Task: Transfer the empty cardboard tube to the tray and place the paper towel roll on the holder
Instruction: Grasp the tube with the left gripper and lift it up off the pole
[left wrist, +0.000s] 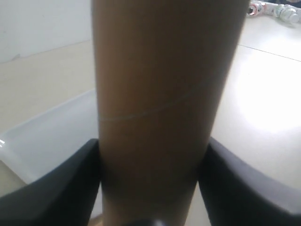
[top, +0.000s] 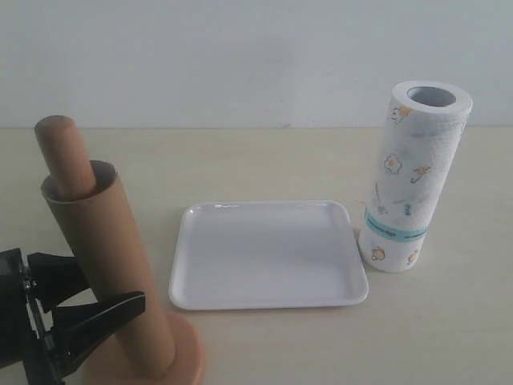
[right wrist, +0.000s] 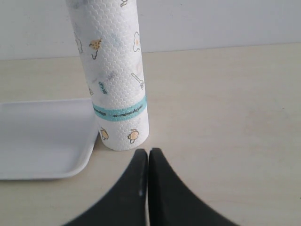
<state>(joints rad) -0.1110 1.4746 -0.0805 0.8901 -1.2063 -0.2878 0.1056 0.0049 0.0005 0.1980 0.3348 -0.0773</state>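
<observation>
Leaning toward 11 o'clock in the exterior view, the empty cardboard tube (top: 106, 241) is sleeved over the wooden holder (top: 64, 156), whose rounded post tip pokes out of the tube's open top and whose orange-tan base (top: 190, 358) sits on the beige table (top: 280, 160). The left gripper (left wrist: 151, 176) has one black finger against each side of the tube's lower half, its jaws pinching the cardboard. Taking the white tray (top: 268, 298) as the dial's centre, the holder and tube stand at about 8 o'clock and the paper towel roll (top: 413, 176) stands upright at 3 o'clock, hollow core up, teal band low, its foot just beside the tray's rim. Nothing lies in the tray. The right gripper (right wrist: 148, 160) hangs well above the table, away from the roll, jaws pressed together.
</observation>
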